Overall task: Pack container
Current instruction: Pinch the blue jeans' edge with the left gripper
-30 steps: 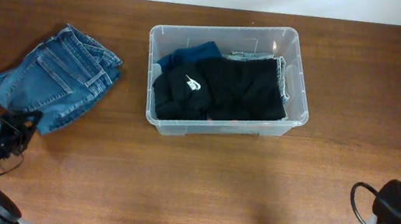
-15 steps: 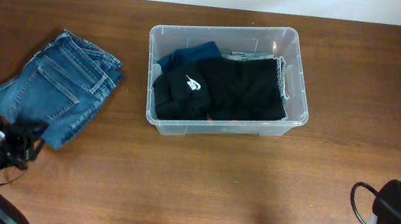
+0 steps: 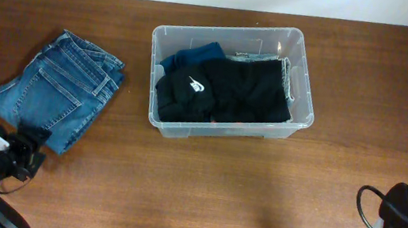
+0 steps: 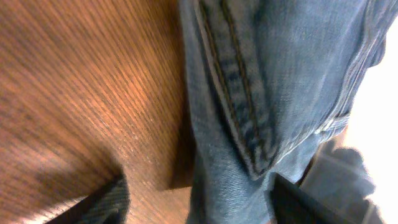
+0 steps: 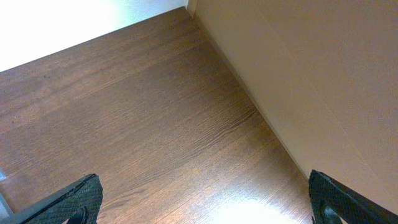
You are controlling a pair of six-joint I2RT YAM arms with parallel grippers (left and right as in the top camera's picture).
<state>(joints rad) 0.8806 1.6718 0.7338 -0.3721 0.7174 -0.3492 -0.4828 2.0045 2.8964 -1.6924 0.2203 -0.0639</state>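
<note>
Jaws spread, the left gripper (image 3: 22,154) straddles the near edge of the folded jeans (image 3: 55,89) on the tabletop (image 3: 202,186). The likely next move is a firm pinch to the left of the container (image 3: 222,129), part-filled with dark clothes (image 3: 231,94). The right gripper (image 5: 205,208) idles, spread.

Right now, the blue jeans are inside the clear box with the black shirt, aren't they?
No, the blue jeans are not inside the clear box. They lie folded on the table to its left, as the overhead view shows. The black shirt is inside the box.
</note>
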